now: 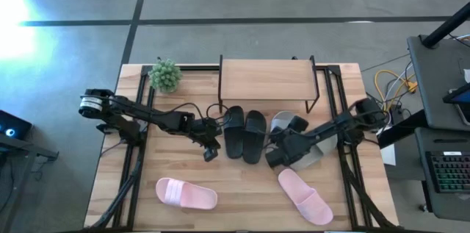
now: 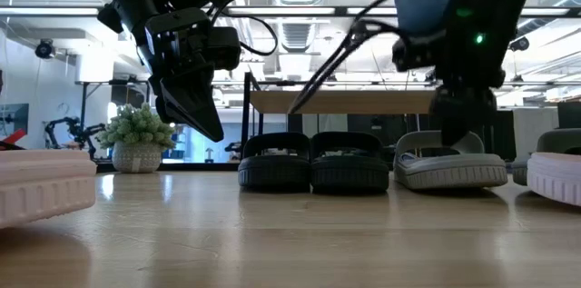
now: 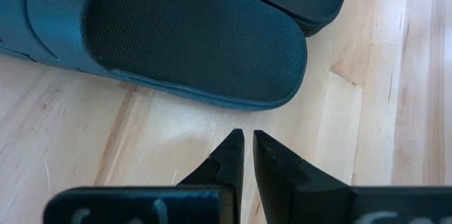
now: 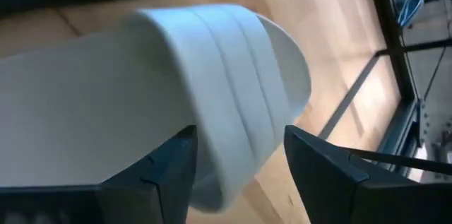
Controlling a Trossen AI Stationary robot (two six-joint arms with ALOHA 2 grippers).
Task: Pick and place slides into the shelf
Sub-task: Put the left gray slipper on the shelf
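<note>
A grey-white slide is straddled by the right pincer, whose fingers stand wide apart on either side of the strap and are not yet seen to be closed on it. The slide lies on the counter just right of the black pair, below the shelf, its long axis angled roughly toward the shelf. The left pincer is held shut and empty just beside the nearer black slide's end. The right arm is judged nearer the grey slide, so the lift would fall to it.
</note>
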